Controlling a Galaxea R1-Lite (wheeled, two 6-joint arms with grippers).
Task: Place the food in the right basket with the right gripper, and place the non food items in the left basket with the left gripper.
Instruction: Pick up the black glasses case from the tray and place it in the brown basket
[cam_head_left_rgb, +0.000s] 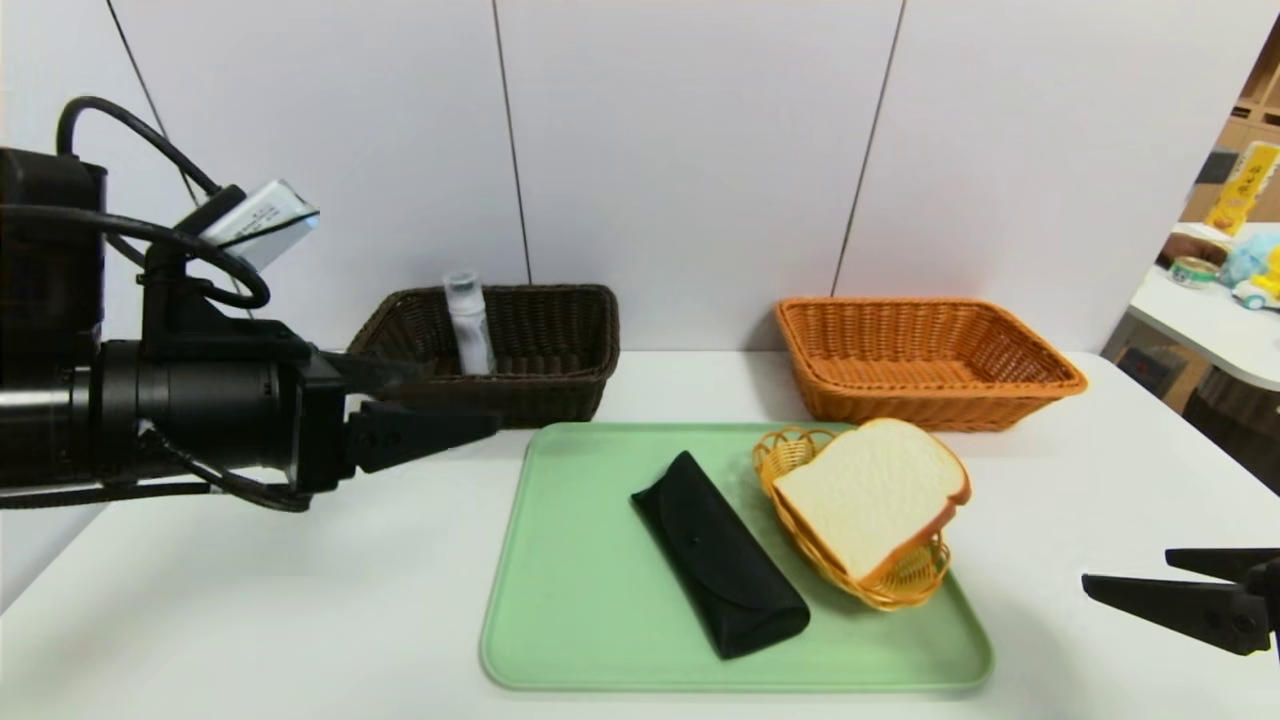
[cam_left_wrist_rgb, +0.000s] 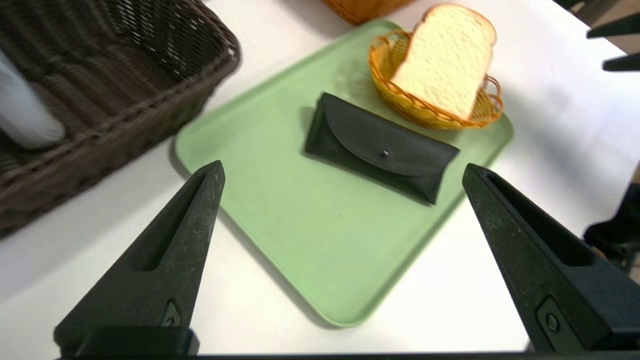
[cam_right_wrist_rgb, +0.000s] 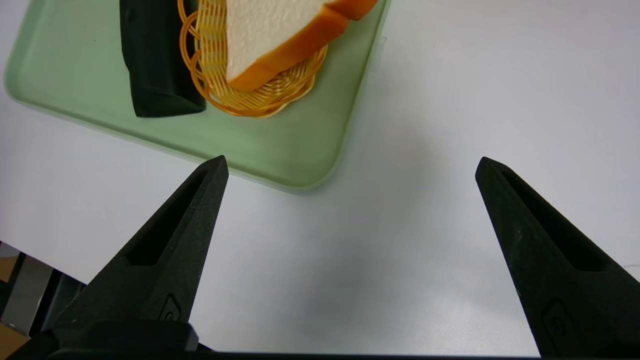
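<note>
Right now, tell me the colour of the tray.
The tray is pale green, plain; the head view shows it best.

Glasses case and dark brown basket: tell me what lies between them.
Only bare green tray and white table separate the glasses case from the dark brown basket, clearest in the left wrist view.

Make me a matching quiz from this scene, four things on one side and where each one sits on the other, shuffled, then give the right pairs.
Things:
1. bottle
2. glasses case
3. bread slice
4. right gripper

Places:
A. in the small yellow wicker dish
B. low over the bare table, beside the green tray
C. standing in the dark brown basket
D. flat on the green tray

Pairs: 1-C, 2-D, 3-A, 4-B
</note>
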